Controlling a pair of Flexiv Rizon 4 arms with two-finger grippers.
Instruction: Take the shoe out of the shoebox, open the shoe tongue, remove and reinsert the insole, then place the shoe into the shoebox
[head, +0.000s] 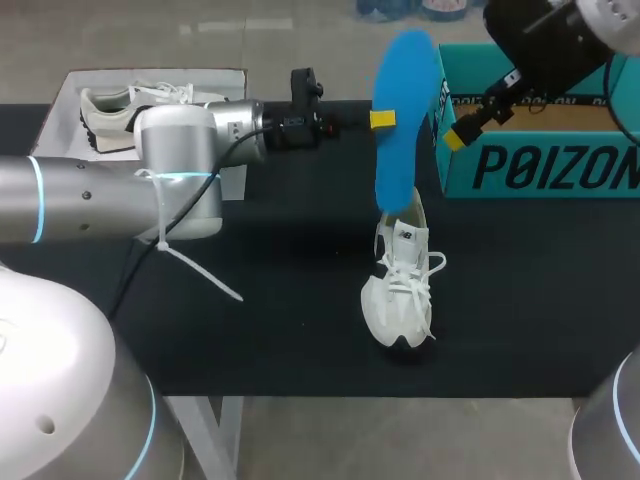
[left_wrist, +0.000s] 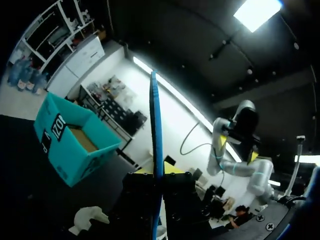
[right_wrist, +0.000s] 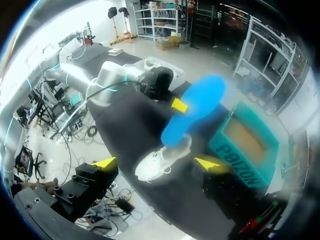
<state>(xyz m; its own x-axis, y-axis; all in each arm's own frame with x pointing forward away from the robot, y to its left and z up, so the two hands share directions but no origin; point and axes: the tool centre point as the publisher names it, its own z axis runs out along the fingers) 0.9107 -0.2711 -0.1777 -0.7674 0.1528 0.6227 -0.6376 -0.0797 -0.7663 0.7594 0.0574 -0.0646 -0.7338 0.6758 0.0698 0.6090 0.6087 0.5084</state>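
My left gripper (head: 381, 120) is shut on a blue insole (head: 399, 120), held upright above the white shoe (head: 402, 280), which stands on the black table with its toe toward the front edge. In the left wrist view the insole (left_wrist: 156, 150) shows edge-on between the fingers. The teal shoebox (head: 545, 150) stands open at the back right. My right gripper (head: 458, 133) hangs open high over the box's left end, holding nothing. From the right wrist view the insole (right_wrist: 195, 107), shoe (right_wrist: 162, 160) and box (right_wrist: 247, 145) lie below its spread yellow fingertips (right_wrist: 105, 162).
A white box lid (head: 70, 100) at the back left holds a second white shoe (head: 125, 110). A white cable tie hangs from my left arm over the table's (head: 520, 300) left half.
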